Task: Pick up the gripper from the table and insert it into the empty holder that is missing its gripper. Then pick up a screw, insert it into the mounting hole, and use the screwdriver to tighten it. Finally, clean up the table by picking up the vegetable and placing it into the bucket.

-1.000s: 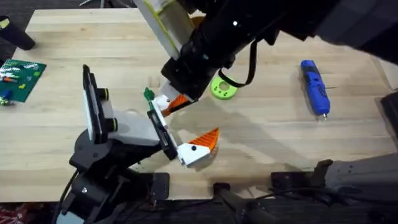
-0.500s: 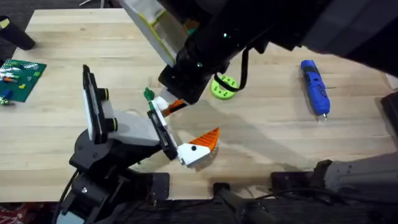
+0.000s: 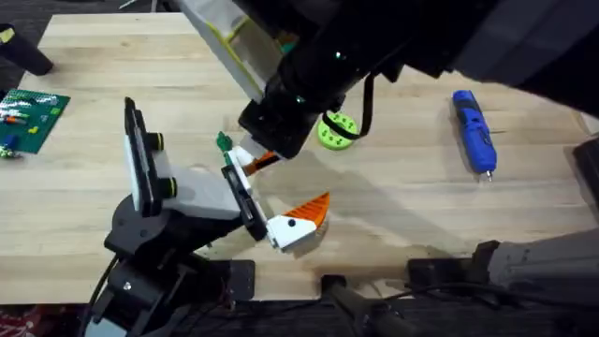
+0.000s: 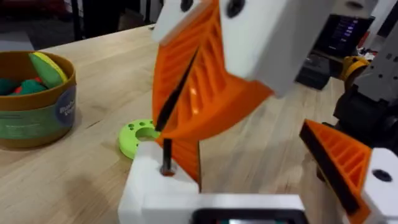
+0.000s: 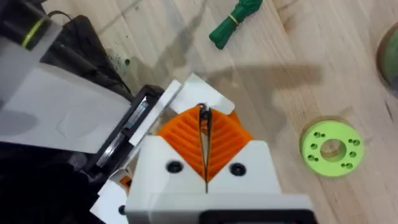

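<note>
Screw (image 4: 166,158) step, I judged: right gripper (image 5: 203,115) pinched together on it over gripper (image 4: 155,190) hole, frame centre. Next: release, fetch screwdriver (image 3: 474,129), upper right.

table (image 3: 393,215): light wood planks, you've got even lighting on it | floor (image 3: 19,80): dark, beyond table's left edge | behind table's far edge in left wrist view: dim room, dark furniture (image 4: 106,15), a lit screen (image 4: 345,28)
</note>
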`<state>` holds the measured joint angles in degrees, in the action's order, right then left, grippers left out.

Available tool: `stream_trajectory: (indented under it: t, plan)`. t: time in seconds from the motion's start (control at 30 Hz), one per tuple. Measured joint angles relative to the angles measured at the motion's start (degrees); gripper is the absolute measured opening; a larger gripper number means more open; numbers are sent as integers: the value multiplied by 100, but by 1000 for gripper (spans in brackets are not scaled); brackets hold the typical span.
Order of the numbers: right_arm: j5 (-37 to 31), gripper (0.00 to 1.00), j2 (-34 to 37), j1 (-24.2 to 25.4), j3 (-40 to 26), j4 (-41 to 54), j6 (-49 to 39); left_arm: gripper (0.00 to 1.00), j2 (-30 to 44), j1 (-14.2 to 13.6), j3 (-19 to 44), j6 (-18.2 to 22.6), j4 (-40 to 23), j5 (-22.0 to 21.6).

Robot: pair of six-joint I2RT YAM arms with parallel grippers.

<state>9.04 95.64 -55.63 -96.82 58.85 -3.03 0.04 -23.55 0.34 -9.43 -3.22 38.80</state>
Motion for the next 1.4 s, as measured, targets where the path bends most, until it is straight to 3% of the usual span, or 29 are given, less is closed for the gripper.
stream_trajectory:
  t: [0.87,0.93,1.1,1.13,1.4]
  plan:
    - [105,7,273,-51,0,44,0,984,17,7,0,-68,-1,-45]
    - [118,154,273,-51,0,54,24,984,17,7,0,-69,-1,-53]
    - [-72,865,249,-16,0,65,2,984,17,8,0,-85,0,-69]
    - [-113,952,231,35,0,72,0,984,17,7,0,-84,1,-67]
    - [92,994,-202,273,-4,106,0,984,17,7,0,-58,2,-63]
